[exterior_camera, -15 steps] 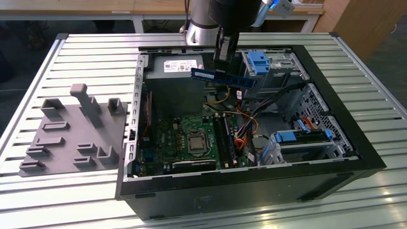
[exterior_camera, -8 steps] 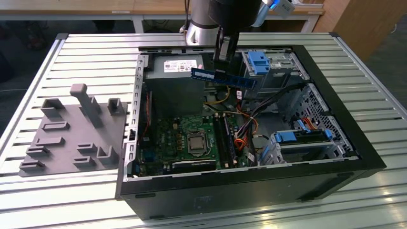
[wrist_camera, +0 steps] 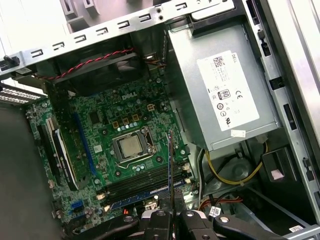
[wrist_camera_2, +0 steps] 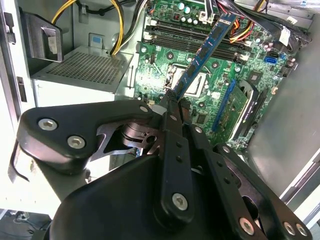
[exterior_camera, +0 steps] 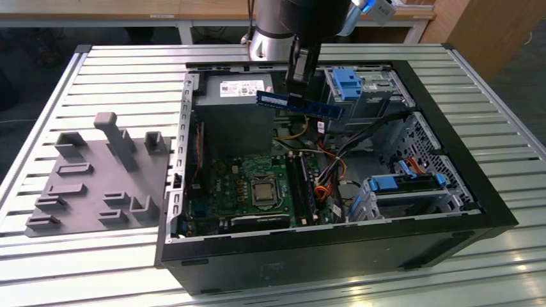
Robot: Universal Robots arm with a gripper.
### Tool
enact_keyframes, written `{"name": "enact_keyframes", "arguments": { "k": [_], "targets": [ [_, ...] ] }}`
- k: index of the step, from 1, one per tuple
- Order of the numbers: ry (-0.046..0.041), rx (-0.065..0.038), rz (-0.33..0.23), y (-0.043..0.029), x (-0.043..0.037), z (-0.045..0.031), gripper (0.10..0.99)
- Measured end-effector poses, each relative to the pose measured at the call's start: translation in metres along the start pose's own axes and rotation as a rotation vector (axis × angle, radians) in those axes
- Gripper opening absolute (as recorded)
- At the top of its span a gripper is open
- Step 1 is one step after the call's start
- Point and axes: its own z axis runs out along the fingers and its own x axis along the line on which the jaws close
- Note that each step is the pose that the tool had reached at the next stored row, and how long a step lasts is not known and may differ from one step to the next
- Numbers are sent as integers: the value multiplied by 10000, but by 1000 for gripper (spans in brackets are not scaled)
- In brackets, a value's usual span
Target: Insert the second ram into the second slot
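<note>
We judged the second ram light, stiff and thin, fragile at its contacts, and best pinched across its flat faces along the upper edge. It hung in the air, one end poking toward the exterior view's left. The gripper was clamped on it between its ends. The strip was well above the motherboard's slots, above the open case.
</note>
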Motion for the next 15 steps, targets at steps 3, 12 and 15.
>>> {"name": "enact_keyframes", "arguments": {
  "k": [3,12,15],
  "targets": [
    [-1,1,31,0,0,0,133],
    [-12,7,432,-1,1,5,133],
    [-26,12,774,-1,1,8,133]
  ]
}}
